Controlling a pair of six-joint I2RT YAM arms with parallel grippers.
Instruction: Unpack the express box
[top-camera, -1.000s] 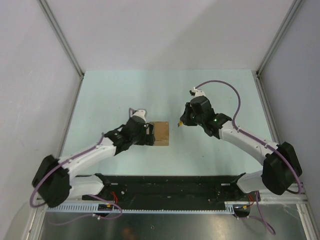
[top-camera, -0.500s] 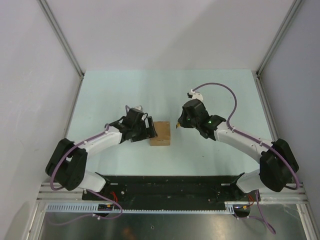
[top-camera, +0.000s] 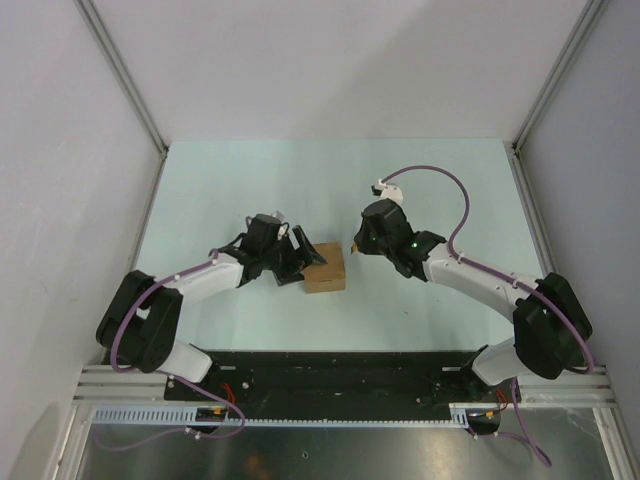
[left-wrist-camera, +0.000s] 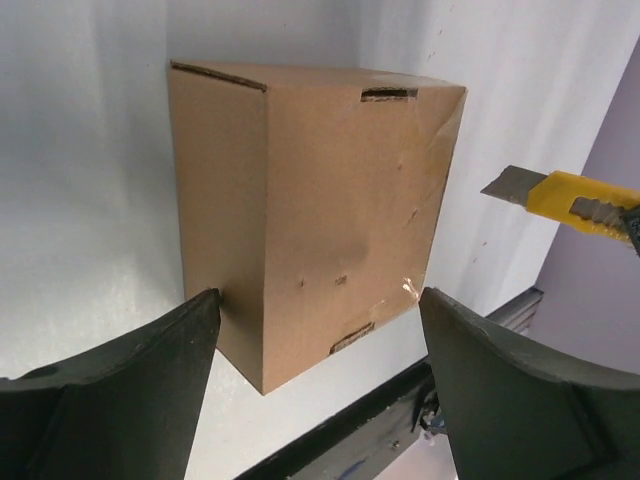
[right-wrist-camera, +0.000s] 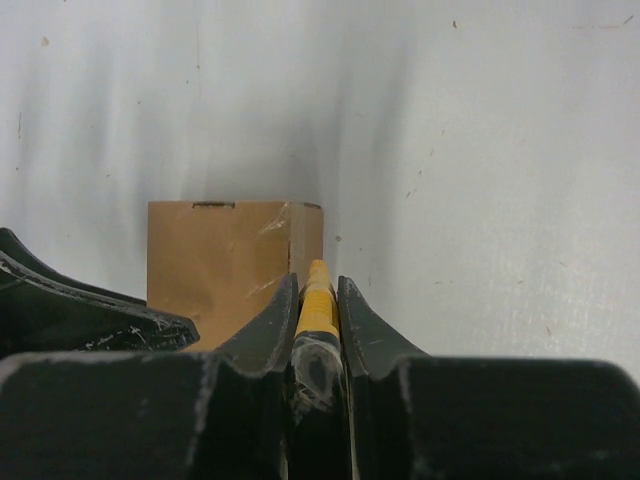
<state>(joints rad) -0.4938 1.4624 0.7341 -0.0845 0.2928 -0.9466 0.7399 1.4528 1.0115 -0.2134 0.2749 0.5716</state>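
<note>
The express box (top-camera: 326, 270), a small closed brown carton, stands on the pale green table. It fills the left wrist view (left-wrist-camera: 310, 210) and shows in the right wrist view (right-wrist-camera: 220, 260). My left gripper (top-camera: 303, 262) is open at the box's left side (left-wrist-camera: 315, 330), its fingertips (left-wrist-camera: 150, 370) flanking the box's near end; I cannot tell if they touch it. My right gripper (top-camera: 357, 246) is shut on a slim yellow cutter knife (right-wrist-camera: 318, 292), just right of the box. The knife's blade tip (left-wrist-camera: 510, 185) points toward the box without touching it.
The table (top-camera: 230, 190) has grey walls at the back and both sides. A black base rail (top-camera: 330, 370) runs along the near edge. The left gripper's finger (right-wrist-camera: 80, 315) shows at the left of the right wrist view.
My left arm has swung its wrist further back and its fingers now spread at the box's left side. The box has shifted and turned slightly. My right gripper has crept left with the knife.
</note>
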